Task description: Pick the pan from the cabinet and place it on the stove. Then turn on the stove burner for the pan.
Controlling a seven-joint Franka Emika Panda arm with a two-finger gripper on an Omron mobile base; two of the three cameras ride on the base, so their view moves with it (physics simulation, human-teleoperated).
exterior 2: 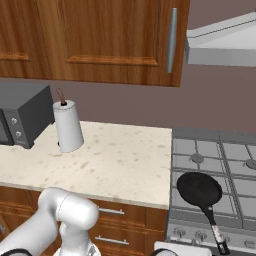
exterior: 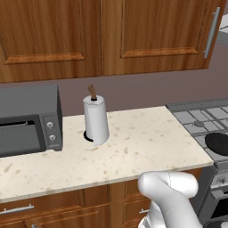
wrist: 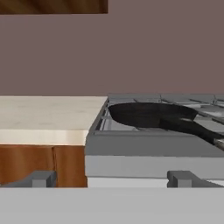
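Note:
The black pan (exterior 2: 200, 189) lies on the front left burner of the grey stove (exterior 2: 197, 149), its long handle pointing out over the front edge above the knobs (exterior 2: 186, 232). In the left base view the pan (exterior: 220, 143) sits at the right edge on the stove (exterior: 196, 116). My gripper (wrist: 113, 179) is low in front of the stove (wrist: 144, 153), level with its front face and looking across at the pan (wrist: 148, 114). Its fingertips (wrist: 40, 178) stand wide apart with nothing between them. The cabinet (exterior: 102, 35) (exterior 2: 100, 35) hangs overhead with both doors shut.
A paper towel roll (exterior: 95, 120) (exterior 2: 67, 126) stands upright on the speckled counter (exterior: 133, 142). A dark toaster oven (exterior: 26, 120) (exterior 2: 22, 117) sits at the left. A range hood (exterior 2: 225, 45) hangs over the stove. Drawers (exterior 2: 115, 215) run under the counter.

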